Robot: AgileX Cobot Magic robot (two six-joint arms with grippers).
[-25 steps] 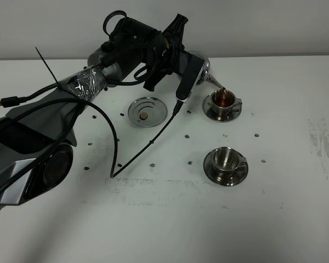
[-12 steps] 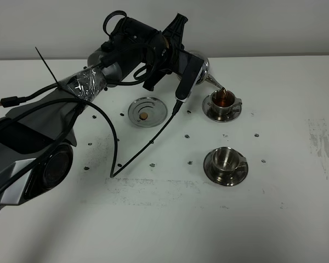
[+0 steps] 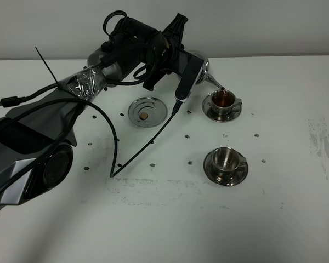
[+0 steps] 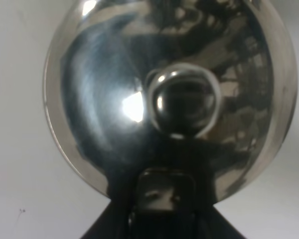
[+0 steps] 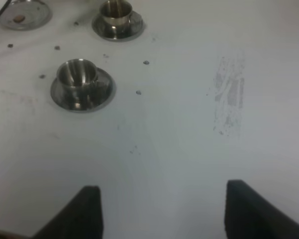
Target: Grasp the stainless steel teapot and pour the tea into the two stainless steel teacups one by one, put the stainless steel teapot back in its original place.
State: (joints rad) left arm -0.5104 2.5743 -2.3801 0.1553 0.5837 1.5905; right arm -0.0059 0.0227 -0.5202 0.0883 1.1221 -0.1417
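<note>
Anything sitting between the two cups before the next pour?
No. In the exterior high view only bare table lies between the far cup and the near cup.

Looks like a robotics lab bench rather than a kitchen: bare white tabletop (image 3: 296,219) against a plain wall (image 3: 263,27), dotted with small dark marks (image 3: 256,135) and scuffed grey in one patch (image 3: 322,143). Shows rigged hardware as well, namely a black robot arm (image 3: 137,44) bound in silver tape (image 3: 85,83), a loose cable (image 3: 153,141) trailing over the surface and a cable tie (image 3: 45,64) sticking up. Beyond a held teapot and a round metal dish, holds nothing homely except a filled teacup (image 3: 222,101) and an empty teacup (image 3: 226,158), standing among those marks.
</note>
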